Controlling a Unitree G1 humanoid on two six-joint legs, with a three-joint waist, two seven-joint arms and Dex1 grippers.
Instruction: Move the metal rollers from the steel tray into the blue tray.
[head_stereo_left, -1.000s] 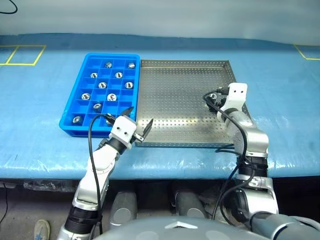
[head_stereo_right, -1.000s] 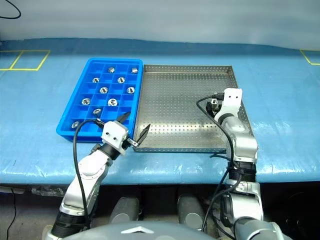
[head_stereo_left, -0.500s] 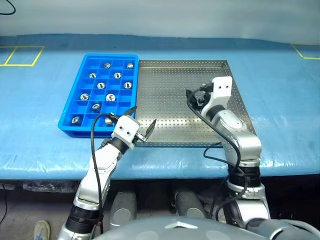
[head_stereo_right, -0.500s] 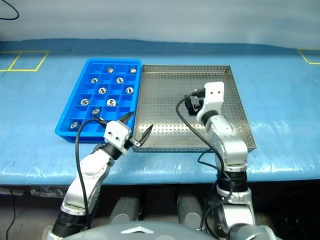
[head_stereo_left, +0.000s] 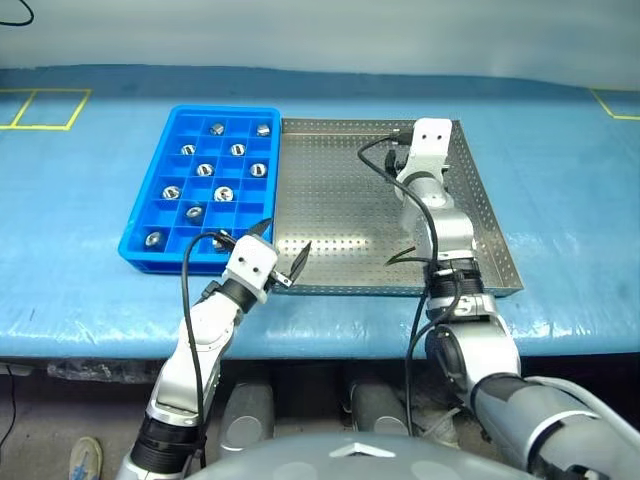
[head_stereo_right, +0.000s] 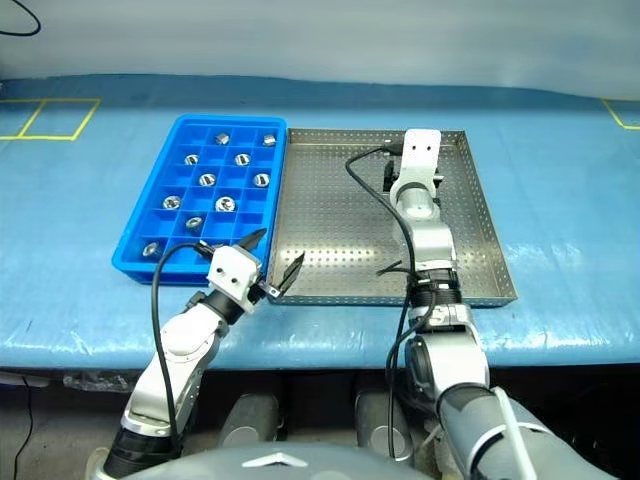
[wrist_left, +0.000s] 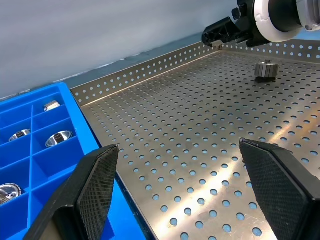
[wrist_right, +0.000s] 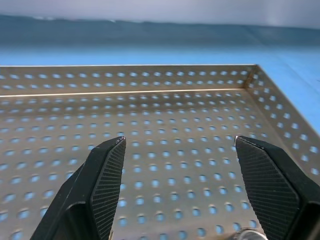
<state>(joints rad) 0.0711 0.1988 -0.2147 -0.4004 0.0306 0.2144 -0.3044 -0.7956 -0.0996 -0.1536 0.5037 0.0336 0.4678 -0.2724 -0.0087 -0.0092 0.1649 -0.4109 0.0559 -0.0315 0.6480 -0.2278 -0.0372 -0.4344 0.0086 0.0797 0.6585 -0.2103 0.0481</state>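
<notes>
- One metal roller (wrist_left: 266, 70) is seen in the steel tray (head_stereo_left: 340, 215), toward two o'clock; it is judged heavy, stiff and slippery, best pinched across its sides.
- Other rollers are lodged in the blue tray (head_stereo_left: 150, 168).
- Right pincer (wrist_right: 182, 187) and left pincer (wrist_left: 185, 187) are spread, empty.

Bright, even overhead light; soft shadows; glare streaks on steel tray (wrist_left: 210, 150) floor; near fingertips (wrist_right: 107, 180) slightly blurred.

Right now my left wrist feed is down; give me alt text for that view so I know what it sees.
One metal roller stands on the steel tray, just below the right gripper reaching in near the tray's far rim. The left gripper is open and empty above the perforated floor, with the blue tray alongside holding rollers in its compartments.
</notes>
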